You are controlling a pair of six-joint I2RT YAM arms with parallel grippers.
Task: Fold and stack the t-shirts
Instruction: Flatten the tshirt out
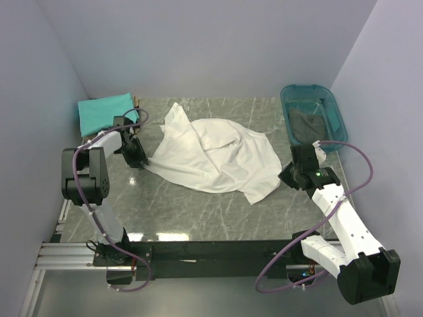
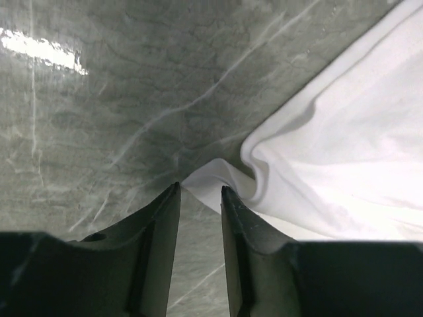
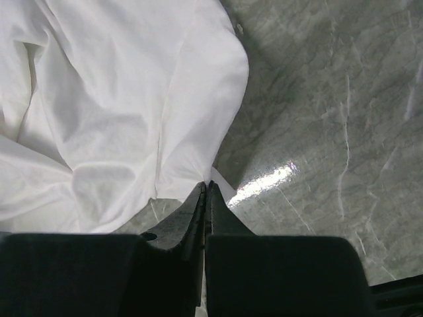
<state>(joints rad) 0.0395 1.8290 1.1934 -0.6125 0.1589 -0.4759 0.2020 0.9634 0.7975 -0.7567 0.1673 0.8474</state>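
Observation:
A white t-shirt (image 1: 211,155) lies crumpled and spread out in the middle of the table; no print shows. My left gripper (image 1: 139,158) is low at its left edge. In the left wrist view the left gripper (image 2: 199,191) is open, with a corner of the white t-shirt (image 2: 344,152) just at its tips and nothing between the jaws. My right gripper (image 1: 288,175) is at the shirt's right edge. In the right wrist view the right gripper (image 3: 206,185) is shut, pinching the hem of the white t-shirt (image 3: 119,99). A teal t-shirt (image 1: 104,111) lies folded at the back left.
A translucent teal tub (image 1: 334,109) stands at the back right with a dark t-shirt (image 1: 307,125) inside. The marbled table (image 1: 198,211) shows bare in front of the white shirt. Walls close in the left, back and right sides.

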